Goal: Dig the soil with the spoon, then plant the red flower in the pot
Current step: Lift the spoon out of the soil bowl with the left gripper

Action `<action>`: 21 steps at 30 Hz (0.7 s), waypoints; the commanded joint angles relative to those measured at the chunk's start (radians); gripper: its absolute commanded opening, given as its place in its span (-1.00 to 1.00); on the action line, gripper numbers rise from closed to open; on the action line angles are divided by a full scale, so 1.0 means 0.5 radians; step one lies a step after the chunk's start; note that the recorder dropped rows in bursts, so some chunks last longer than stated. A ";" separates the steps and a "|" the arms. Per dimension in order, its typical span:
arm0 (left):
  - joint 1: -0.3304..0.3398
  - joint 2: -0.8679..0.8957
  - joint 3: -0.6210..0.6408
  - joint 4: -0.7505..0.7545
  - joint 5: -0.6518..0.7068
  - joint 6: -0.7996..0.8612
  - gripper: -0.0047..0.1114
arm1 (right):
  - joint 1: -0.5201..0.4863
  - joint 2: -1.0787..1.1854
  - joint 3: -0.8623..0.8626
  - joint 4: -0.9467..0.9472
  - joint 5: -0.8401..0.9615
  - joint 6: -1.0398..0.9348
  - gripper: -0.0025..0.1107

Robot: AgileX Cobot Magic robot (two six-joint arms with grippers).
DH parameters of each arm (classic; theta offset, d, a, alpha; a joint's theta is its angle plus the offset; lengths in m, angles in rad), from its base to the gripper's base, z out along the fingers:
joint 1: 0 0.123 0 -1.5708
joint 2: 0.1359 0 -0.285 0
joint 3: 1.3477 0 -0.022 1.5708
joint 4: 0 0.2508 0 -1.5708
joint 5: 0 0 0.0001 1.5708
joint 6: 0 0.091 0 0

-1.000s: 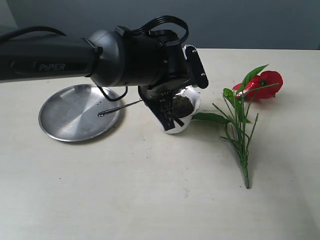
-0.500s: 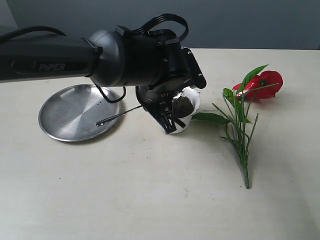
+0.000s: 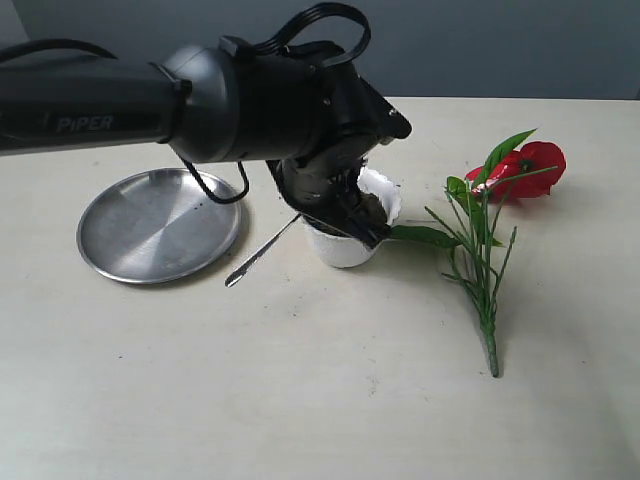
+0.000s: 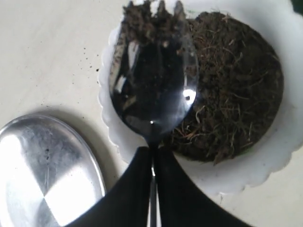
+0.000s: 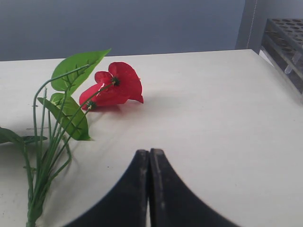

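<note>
The left fingers (image 4: pixel 133 189) are clamped on the spoon (image 4: pixel 154 90), whose crumb-covered tip is held over the pot (image 3: pixel 345 248) at bench (image 3: pixel 300 390) centre, with the soil (image 4: pixel 236 94) inside partly hidden by the left arm (image 3: pixel 150 100). A steel plate (image 3: pixel 160 225) is set just left of the pot, the red flower (image 3: pixel 480 250) lies to its right, and the right fingers (image 5: pixel 165 189) are pressed together, empty.

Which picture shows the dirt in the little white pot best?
The left wrist view: the soil fills much of the picture, crumbly, beside the spoon. The exterior view shows only a dark sliver beside the left gripper. The right wrist view shows none, just the red flower.
</note>
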 commanded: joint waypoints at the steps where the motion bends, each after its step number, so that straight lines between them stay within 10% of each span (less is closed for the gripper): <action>1: -0.004 -0.064 -0.058 -0.037 -0.012 -0.072 -0.91 | -0.012 -0.006 0.004 0.006 -0.015 -0.012 -0.97; 21: -0.004 -0.212 -0.063 0.116 -0.237 -0.446 -0.91 | -0.012 -0.006 0.004 0.006 -0.015 -0.012 -0.97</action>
